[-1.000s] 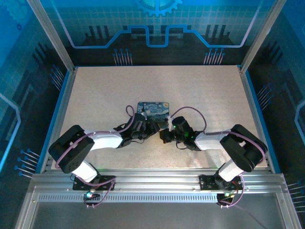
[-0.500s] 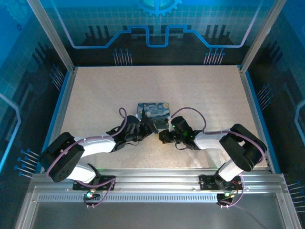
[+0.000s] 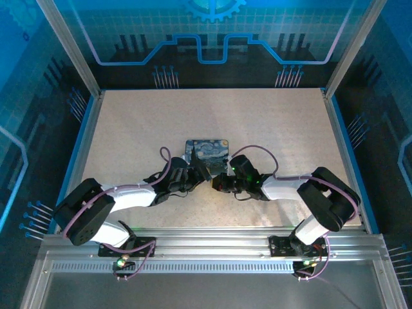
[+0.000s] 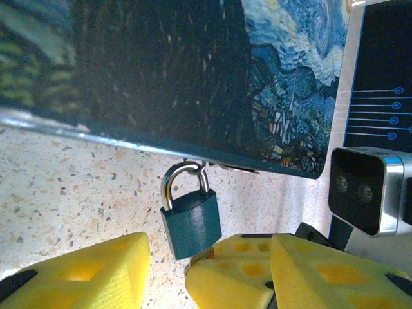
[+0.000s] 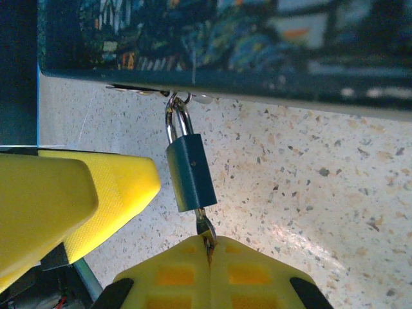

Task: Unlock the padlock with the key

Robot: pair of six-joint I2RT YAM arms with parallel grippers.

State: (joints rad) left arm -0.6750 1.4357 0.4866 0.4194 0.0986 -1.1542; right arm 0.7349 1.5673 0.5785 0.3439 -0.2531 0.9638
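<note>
Left arm [image 3: 132,195] and right arm [image 3: 283,188] alike: white shells between chunky black joints, lilac cables [image 3: 257,149] looping alongside, a green light [image 3: 258,182] glowing on the right wrist, yellow finger pads [image 5: 187,254] with square pockets.

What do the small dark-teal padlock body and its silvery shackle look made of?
Dark-teal padlock body: probably painted or coated metal, matte, with an even colour and no glare. Silvery shackle: bare polished metal, likely steel, judging by its bright mirror-like highlights.

The key [image 5: 205,226] is mostly hidden between the right hand's [image 5: 209,248] pads.
</note>
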